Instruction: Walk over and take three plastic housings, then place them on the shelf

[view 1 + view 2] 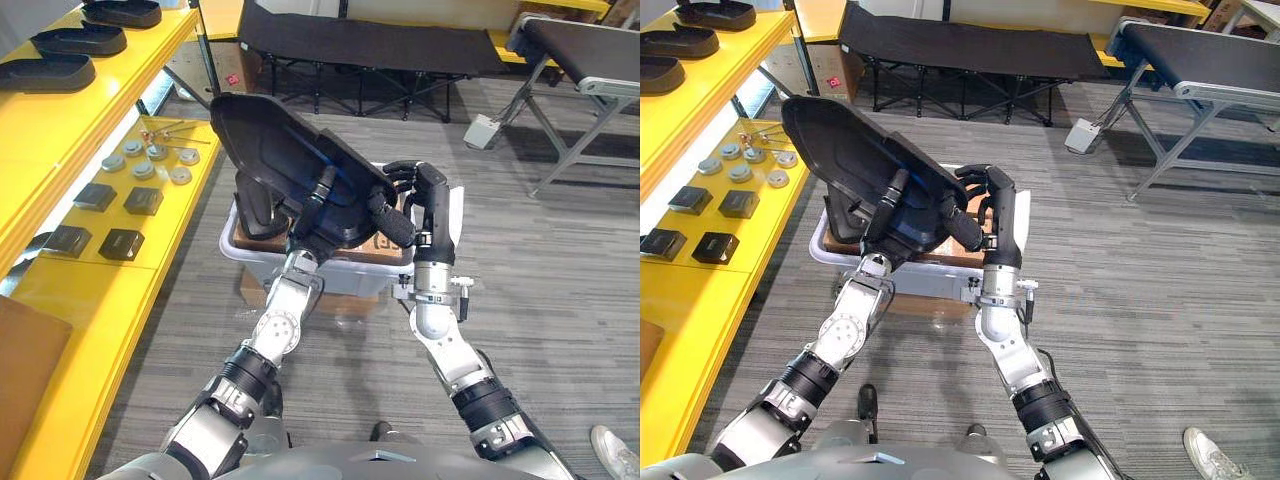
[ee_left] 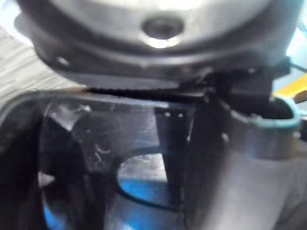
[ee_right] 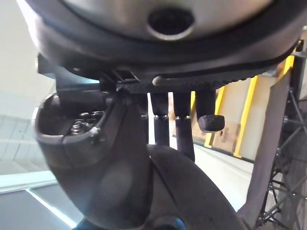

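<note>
A: Above the pale bin (image 1: pixel 232 250) on the floor, we hold one big black housing (image 1: pixel 270 140) up in the air with both hands. It is tilted, with its hollow side turned toward us.

B: How do our hands sit on it?

A: Our left hand (image 1: pixel 318 212) grips the lower edge, with its thumb over the hollow and its fingers nearly open behind the housing. Our right hand (image 1: pixel 432 205) clamps the edge on the other side. Its thumb presses on the rim and its fingers bend over at the top. In the right wrist view the dark rim passes between the thumb and the fingers (image 3: pixel 184 129).

B: What do we see in the bin?

A: We see a cardboard box (image 1: pixel 243 233). Another dark piece (image 1: pixel 255 205) stands in it, partly hidden behind the housing we hold.

B: And the shelf?

A: The yellow shelf (image 1: pixel 60 130) runs along our left. Three more housings (image 1: pixel 80 40) lie in a row on its upper board. On the lower board we see small grey discs (image 1: pixel 145 160) and black square blocks (image 1: pixel 110 215).

B: Anything else around us?

A: A black folding cot (image 1: pixel 370 45) stands beyond the bin, and a conveyor (image 1: pixel 590 50) is at the far right. A person's shoe (image 1: pixel 615 450) is on the floor near our right side.
</note>
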Available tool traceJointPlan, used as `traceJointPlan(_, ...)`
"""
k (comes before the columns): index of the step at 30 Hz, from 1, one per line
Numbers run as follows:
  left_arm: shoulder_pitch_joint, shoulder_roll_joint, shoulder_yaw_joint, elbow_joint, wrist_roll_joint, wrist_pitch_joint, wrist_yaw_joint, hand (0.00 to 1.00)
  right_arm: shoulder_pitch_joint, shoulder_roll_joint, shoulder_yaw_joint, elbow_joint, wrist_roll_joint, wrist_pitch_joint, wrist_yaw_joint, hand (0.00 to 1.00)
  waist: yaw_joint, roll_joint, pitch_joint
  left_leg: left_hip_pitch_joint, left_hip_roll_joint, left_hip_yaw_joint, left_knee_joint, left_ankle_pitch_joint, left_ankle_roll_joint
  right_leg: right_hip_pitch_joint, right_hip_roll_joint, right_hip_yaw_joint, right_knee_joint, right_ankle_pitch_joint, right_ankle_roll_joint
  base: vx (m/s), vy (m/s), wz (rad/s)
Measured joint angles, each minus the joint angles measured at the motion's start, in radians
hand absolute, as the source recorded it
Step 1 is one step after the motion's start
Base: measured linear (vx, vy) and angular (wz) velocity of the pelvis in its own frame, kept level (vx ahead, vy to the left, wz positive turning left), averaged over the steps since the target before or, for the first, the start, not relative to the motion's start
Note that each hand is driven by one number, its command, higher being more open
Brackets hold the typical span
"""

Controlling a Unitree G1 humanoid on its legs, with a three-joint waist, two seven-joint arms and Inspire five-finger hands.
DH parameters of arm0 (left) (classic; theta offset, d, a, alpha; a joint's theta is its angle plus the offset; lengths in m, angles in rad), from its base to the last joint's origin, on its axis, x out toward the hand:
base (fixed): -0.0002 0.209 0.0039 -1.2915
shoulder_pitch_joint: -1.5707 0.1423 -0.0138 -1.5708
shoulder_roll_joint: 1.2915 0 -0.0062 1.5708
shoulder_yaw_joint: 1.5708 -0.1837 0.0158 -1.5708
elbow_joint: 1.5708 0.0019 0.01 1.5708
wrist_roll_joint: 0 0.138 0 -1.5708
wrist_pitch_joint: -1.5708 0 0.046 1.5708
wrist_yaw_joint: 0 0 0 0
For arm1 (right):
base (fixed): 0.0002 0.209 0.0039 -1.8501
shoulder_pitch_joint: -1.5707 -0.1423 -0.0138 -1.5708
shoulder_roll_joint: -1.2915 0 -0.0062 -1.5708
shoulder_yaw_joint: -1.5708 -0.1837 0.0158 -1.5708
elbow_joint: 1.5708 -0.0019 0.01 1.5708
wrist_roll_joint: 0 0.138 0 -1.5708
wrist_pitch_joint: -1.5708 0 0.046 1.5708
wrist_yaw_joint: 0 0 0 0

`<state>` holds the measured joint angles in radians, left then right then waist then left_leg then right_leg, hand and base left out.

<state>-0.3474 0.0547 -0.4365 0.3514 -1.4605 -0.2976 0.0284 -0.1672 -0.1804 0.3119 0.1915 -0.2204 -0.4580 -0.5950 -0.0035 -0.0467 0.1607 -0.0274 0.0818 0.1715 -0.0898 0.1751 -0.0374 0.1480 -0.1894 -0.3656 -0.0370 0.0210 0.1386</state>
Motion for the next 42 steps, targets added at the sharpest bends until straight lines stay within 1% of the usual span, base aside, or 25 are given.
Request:
traceJointPlan(6, 0.031, -0.002, 0.001, 0.0, 0.036, 0.003, -0.061, 0.0, 0.039, 0.039, -0.01, 0.013, 0.036, -0.001, -0.009, 0.0, 0.0, -0.004, -0.004, 0.002, 0.0, 0.005, 0.0, -0.002, -0.003, -0.001, -0.001, 0.005, 0.001, 0.0, 0.0, 0.0, -0.001, -0.01)
traceJointPlan(9, 0.036, -0.003, 0.009, 0.007, 0.091, 0.041, -0.062, 0.0, 0.072, 0.039, -0.01, 0.023, 0.038, -0.034, -0.022, 0.0, -0.001, -0.004, -0.004, 0.003, 0.0, 0.005, 0.0, -0.002, -0.003, -0.002, -0.001, 0.005, 0.003, 0.0, 0.0, 0.0, 0.0, 0.0)
traceJointPlan(11, 0.036, -0.003, 0.02, 0.014, 0.134, 0.042, -0.062, 0.0, 0.092, 0.041, -0.001, 0.023, 0.038, -0.055, -0.027, 0.0, -0.005, -0.005, -0.005, 0.003, 0.001, 0.006, 0.0, -0.002, -0.003, -0.003, -0.001, 0.006, 0.005, 0.0, -0.001, -0.01, 0.003, -0.02)
traceJointPlan(12, 0.036, -0.003, 0.022, 0.014, 0.158, 0.041, -0.062, 0.0, 0.102, 0.042, 0.004, 0.023, 0.038, -0.062, -0.036, 1.0, -0.006, -0.005, -0.006, 0.003, 0.001, 0.008, 0.0, -0.003, -0.004, -0.006, -0.001, 0.009, 0.008, -0.001, -0.001, -0.02, 0.004, -0.04)
traceJointPlan(15, 0.036, -0.003, 0.018, 0.013, 0.178, 0.039, -0.062, 0.0, 0.117, 0.041, 0.005, 0.023, 0.04, -0.08, -0.04, 1.0, -0.007, -0.006, -0.01, 0.004, 0.001, 0.009, 0.0, -0.003, -0.004, -0.007, -0.002, 0.011, 0.01, -0.001, -0.001, -0.01, 0.002, -0.01)
traceJointPlan(16, 0.036, -0.002, 0.02, 0.013, 0.182, 0.035, -0.062, 0.0, 0.12, 0.037, 0.011, 0.023, 0.041, -0.081, -0.015, 1.0, -0.01, -0.008, -0.011, 0.005, 0.001, 0.01, 0.0, -0.004, -0.005, -0.007, -0.002, 0.012, 0.011, -0.001, -0.001, 0.0, 0.0, 0.0)
traceJointPlan(17, 0.036, -0.003, 0.022, 0.012, 0.199, 0.033, -0.06, 0.0, 0.123, 0.035, 0.013, 0.023, 0.052, -0.081, 0.017, 1.0, -0.01, -0.008, -0.012, 0.005, 0.001, 0.01, 0.0, -0.004, -0.006, -0.007, -0.002, 0.013, 0.011, -0.001, -0.001, 0.0, 0.0, 0.0)
traceJointPlan(18, 0.036, -0.002, 0.023, 0.003, 0.278, 0.03, -0.052, 0.0, 0.131, 0.029, 0.019, 0.031, 0.113, -0.073, 0.112, 1.0, -0.009, -0.011, -0.014, 0.005, 0.002, 0.01, 0.0, -0.006, -0.008, -0.008, -0.002, 0.013, 0.013, -0.001, -0.001, 0.0, 0.0, 0.0)
traceJointPlan(20, 0.038, -0.002, 0.021, -0.022, 0.381, 0.027, -0.036, 0.0, 0.148, 0.023, 0.038, 0.037, 0.17, -0.071, 0.165, 1.0, -0.001, -0.012, -0.015, 0.005, 0.002, 0.01, 0.0, -0.006, -0.008, -0.008, -0.002, 0.012, 0.013, -0.001, -0.001, 0.0, 0.0, 0.0)
traceJointPlan(21, 0.045, 0.005, 0.024, -0.057, 0.455, 0.022, -0.008, 0.0, 0.158, 0.026, 0.04, 0.037, 0.215, -0.068, 0.193, 1.0, 0.0, -0.012, -0.015, 0.005, 0.001, 0.009, 0.0, -0.01, -0.006, -0.008, -0.002, 0.012, 0.013, -0.001, -0.001, 0.0, 0.0, 0.0)
traceJointPlan(23, 0.07, 0.006, 0.048, -0.143, 0.603, 0.018, 0.068, 0.0, 0.159, 0.028, 0.048, 0.034, 0.249, -0.067, 0.229, 1.0, -0.003, -0.011, -0.017, 0.004, -0.003, 0.011, 0.0, -0.009, -0.007, -0.012, -0.003, 0.011, 0.017, -0.002, -0.002, -0.01, 0.009, -0.03)
traceJointPlan(24, 0.097, 0.004, 0.065, -0.203, 0.746, 0.016, 0.139, 0.0, 0.16, 0.029, 0.055, 0.03, 0.278, -0.067, 0.251, 1.0, -0.005, -0.011, -0.023, 0.003, -0.003, 0.014, 0.0, -0.011, -0.008, -0.017, -0.002, 0.013, 0.019, -0.003, -0.003, -0.01, 0.02, -0.07)
traceJointPlan(26, 0.125, 0.005, 0.088, -0.266, 0.9, 0.014, 0.214, 0.0, 0.16, 0.028, 0.053, 0.024, 0.293, -0.067, 0.268, 1.0, -0.004, -0.007, -0.028, 0.001, -0.002, 0.014, 0.0, -0.011, -0.009, -0.021, -0.001, 0.013, 0.021, -0.009, -0.012, 0.0, 0.004, -0.03)
traceJointPlan(28, 0.16, 0.01, 0.154, -0.328, 1.136, 0.011, 0.346, 0.0, 0.18, 0.028, 0.05, -0.032, 0.367, -0.066, 0.289, 1.0, -0.005, 0.008, -0.037, 0.001, -0.001, 0.014, 0.0, -0.011, -0.01, -0.022, 0.001, 0.013, 0.023, -0.01, -0.014, 0.0, 0.0, 0.0)
traceJointPlan(29, 0.166, 0.013, 0.176, -0.336, 1.192, 0.01, 0.383, 0.0, 0.189, 0.028, 0.046, -0.051, 0.394, -0.068, 0.295, 1.0, -0.004, 0.012, -0.039, 0.001, -0.001, 0.014, 0.0, -0.011, -0.01, -0.022, 0.001, 0.013, 0.023, -0.01, -0.014, 0.0, 0.0, 0.0)
traceJointPlan(31, 0.194, 0.024, 0.28, -0.365, 1.391, 0.011, 0.514, 0.0, 0.211, 0.03, 0.007, -0.09, 0.473, -0.071, 0.326, 1.0, -0.007, 0.025, -0.047, 0.001, -0.001, 0.014, 0.0, -0.012, -0.01, -0.025, 0.001, 0.013, 0.023, -0.011, -0.015, 0.0, 0.0, 0.0)
traceJointPlan(33, 0.212, 0.038, 0.336, -0.386, 1.542, 0.02, 0.6, 0.0, 0.243, 0.031, -0.041, -0.111, 0.521, -0.072, 0.342, 1.0, -0.002, 0.027, -0.049, 0.001, -0.001, 0.013, 0.0, -0.013, -0.011, -0.026, 0.0, 0.011, 0.022, -0.012, -0.016, 0.0, 0.0, 0.0)
traceJointPlan(34, 0.222, 0.047, 0.355, -0.399, 1.575, 0.022, 0.62, 0.0, 0.254, 0.031, -0.055, -0.115, 0.535, -0.072, 0.347, 1.0, -0.001, 0.027, -0.049, 0.0, -0.001, 0.013, 0.0, -0.013, -0.011, -0.026, 0.001, 0.011, 0.021, -0.012, -0.017, 0.0, 0.0, 0.0)
traceJointPlan(35, 0.248, 0.067, 0.387, -0.431, 1.624, 0.026, 0.645, 0.0, 0.28, 0.032, -0.083, -0.127, 0.595, -0.071, 0.388, 1.0, -0.001, 0.027, -0.049, 0.0, -0.001, 0.014, 0.0, -0.014, -0.012, -0.026, 0.0, 0.012, 0.02, -0.013, -0.017, 0.0, 0.0, 0.0)
traceJointPlan(36, 0.274, 0.089, 0.412, -0.457, 1.651, 0.029, 0.655, 0.0, 0.308, 0.034, -0.113, -0.129, 0.664, -0.062, 0.452, 1.0, -0.002, 0.026, -0.049, 0.0, -0.002, 0.015, 0.0, -0.015, -0.012, -0.027, 0.0, 0.012, 0.02, -0.013, -0.018, 0.0, 0.0, 0.0)
traceJointPlan(37, 0.284, 0.098, 0.423, -0.467, 1.668, 0.031, 0.657, 0.0, 0.322, 0.034, -0.129, -0.129, 0.689, -0.052, 0.482, 1.0, -0.002, 0.026, -0.049, 0.0, -0.002, 0.016, 0.0, -0.016, -0.013, -0.027, 0.0, 0.013, 0.02, -0.013, -0.018, 0.0, 0.0, 0.0)
traceJointPlan(38, 0.307, 0.118, 0.44, -0.482, 1.668, 0.031, 0.65, 0.0, 0.353, 0.034, -0.16, -0.128, 0.73, -0.025, 0.54, 1.0, -0.002, 0.026, -0.05, -0.001, -0.002, 0.017, 0.0, -0.016, -0.013, -0.03, 0.0, 0.015, 0.02, -0.013, -0.018, 0.0, 0.005, -0.06)
traceJointPlan(39, 0.33, 0.13, 0.457, -0.485, 1.658, 0.028, 0.633, 0.0, 0.383, 0.033, -0.187, -0.126, 0.737, 0.006, 0.564, 1.0, -0.003, 0.028, -0.051, -0.001, -0.001, 0.021, 0.0, -0.017, -0.014, -0.033, 0.0, 0.017, 0.02, -0.013, -0.018, 0.0, 0.004, -0.08)
traceJointPlan(41, 0.372, 0.133, 0.476, -0.485, 1.63, 0.014, 0.6, 0.0, 0.414, 0.033, -0.217, -0.112, 0.734, 0.031, 0.566, 1.0, -0.005, 0.03, -0.054, -0.002, 0.001, 0.029, 0.0, -0.019, -0.014, -0.039, -0.001, 0.026, 0.021, -0.013, -0.018, 0.01, 0.006, -0.16)
traceJointPlan(42, 0.427, 0.134, 0.482, -0.486, 1.54, -0.018, 0.539, 0.0, 0.438, 0.033, -0.255, -0.089, 0.713, 0.041, 0.555, 1.0, -0.006, 0.034, -0.057, -0.001, 0.002, 0.041, 0.0, -0.021, -0.014, -0.045, -0.001, 0.04, 0.021, -0.013, -0.018, 0.01, 0.008, -0.22)
